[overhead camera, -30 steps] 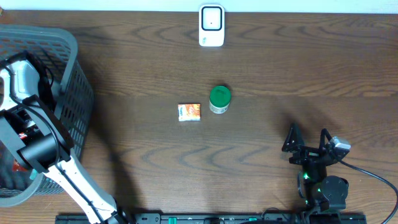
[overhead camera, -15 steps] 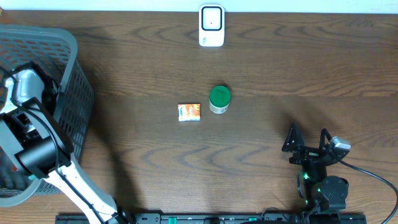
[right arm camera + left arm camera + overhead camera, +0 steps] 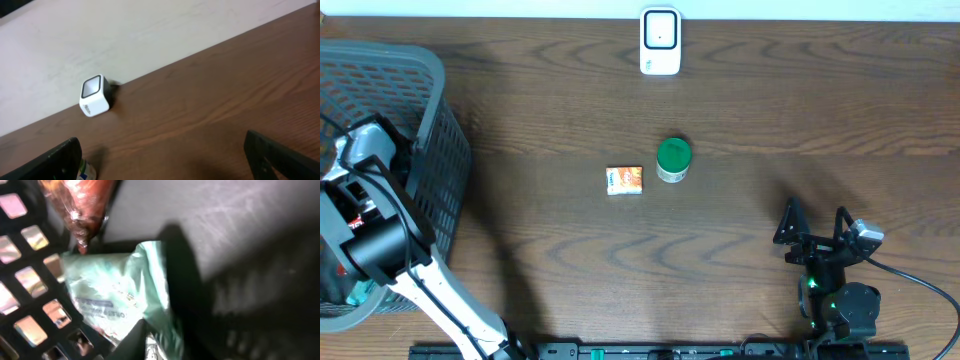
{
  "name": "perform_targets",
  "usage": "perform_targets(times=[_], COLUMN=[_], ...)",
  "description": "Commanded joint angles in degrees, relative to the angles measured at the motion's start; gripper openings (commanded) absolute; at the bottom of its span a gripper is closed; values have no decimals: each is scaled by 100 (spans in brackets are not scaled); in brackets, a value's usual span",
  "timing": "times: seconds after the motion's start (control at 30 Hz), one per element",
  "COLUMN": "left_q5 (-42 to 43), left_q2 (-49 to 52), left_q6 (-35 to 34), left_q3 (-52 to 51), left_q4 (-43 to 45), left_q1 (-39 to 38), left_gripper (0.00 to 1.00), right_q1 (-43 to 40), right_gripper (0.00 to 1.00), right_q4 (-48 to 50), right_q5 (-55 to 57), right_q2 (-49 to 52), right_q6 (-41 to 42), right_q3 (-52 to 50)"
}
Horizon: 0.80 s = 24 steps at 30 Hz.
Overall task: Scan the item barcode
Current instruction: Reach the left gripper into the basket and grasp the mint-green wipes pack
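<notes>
The white scanner [image 3: 660, 41], a small block with a grey window, stands at the 12 o'clock edge of the table [image 3: 770, 120]. A crinkled pale green pouch [image 3: 120, 290] with blurred print lies in the basket [image 3: 430, 90] at 9 o'clock, against its lattice wall. Near the centre an orange box [image 3: 624, 180] lies flat, with a green-lidded can [image 3: 673, 159] upright just beside it at 2 o'clock.

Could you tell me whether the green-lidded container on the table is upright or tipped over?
Upright. From overhead the green-lidded container shows its round lid full-face, with only a sliver of white side beneath.
</notes>
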Motion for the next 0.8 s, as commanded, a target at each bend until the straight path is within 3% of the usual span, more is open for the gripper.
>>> perform_targets(times=[0.0,0.23,0.57,0.77], left_q5=[459,457,492,1113], left_q2=[350,348,-46,-1054], left_q6=[-46,-44,-42,-39], left_q3=[-164,101,2328,3244], left_q4=[160,-114,-1696,-1818], left_q1=[90,87,7,-199], left_gripper=[8,7,7,7], right_q1=[11,11,11,11], right_gripper=[99,99,99,99], right_q4=[-20,-20,-20,-17], right_q5=[48,48,48,50], right_q2=[-15,-15,-15,-15], right_q6=[7,7,7,7], right_q3=[-9,-9,-9,-9])
